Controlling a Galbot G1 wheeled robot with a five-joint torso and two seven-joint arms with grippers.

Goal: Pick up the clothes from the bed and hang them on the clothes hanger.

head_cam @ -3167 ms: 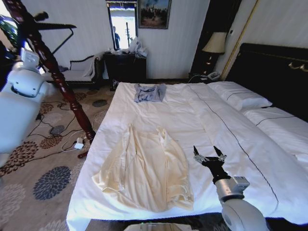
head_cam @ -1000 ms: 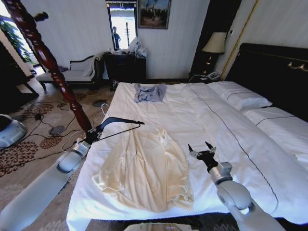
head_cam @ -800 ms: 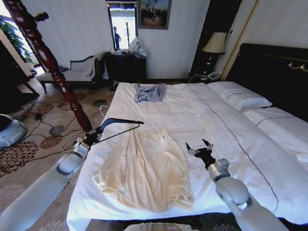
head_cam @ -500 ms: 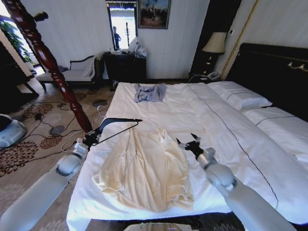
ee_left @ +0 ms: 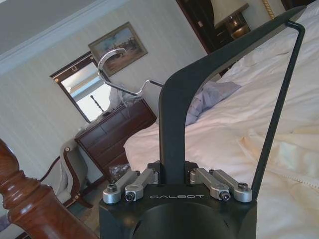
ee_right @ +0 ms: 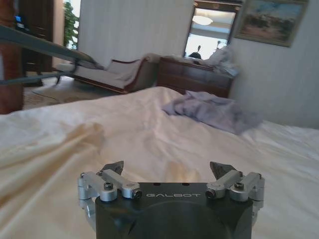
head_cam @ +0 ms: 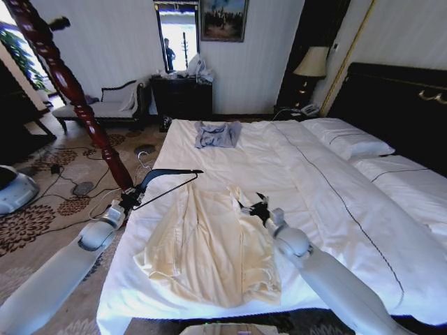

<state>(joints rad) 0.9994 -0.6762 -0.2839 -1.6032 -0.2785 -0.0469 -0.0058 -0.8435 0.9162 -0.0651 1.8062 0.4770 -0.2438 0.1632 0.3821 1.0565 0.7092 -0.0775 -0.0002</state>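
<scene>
The cream long-sleeved clothes (head_cam: 209,244) lie spread flat on the near left part of the white bed (head_cam: 314,181). My right gripper (head_cam: 253,206) is open and sits low at the garment's collar edge; in the right wrist view its fingertips (ee_right: 113,166) hover over cream fabric (ee_right: 60,144). My left gripper (head_cam: 130,201) is shut on the dark clothes hanger (head_cam: 170,176), held above the bed's left edge beside the clothes. In the left wrist view the clothes hanger (ee_left: 172,114) rises from the shut fingers, its silver hook (ee_left: 113,56) at the top.
A grey-blue garment (head_cam: 217,133) lies at the far end of the bed. A reddish wooden post (head_cam: 70,91) leans at the left over cables on the patterned carpet. A dark dresser (head_cam: 181,94), bench, lamp and tall dark headboard (head_cam: 398,105) ring the bed.
My right gripper has moved left across the sheet to the garment's collar, staying open. My left arm came in from the left holding the hanger and has since held nearly still.
</scene>
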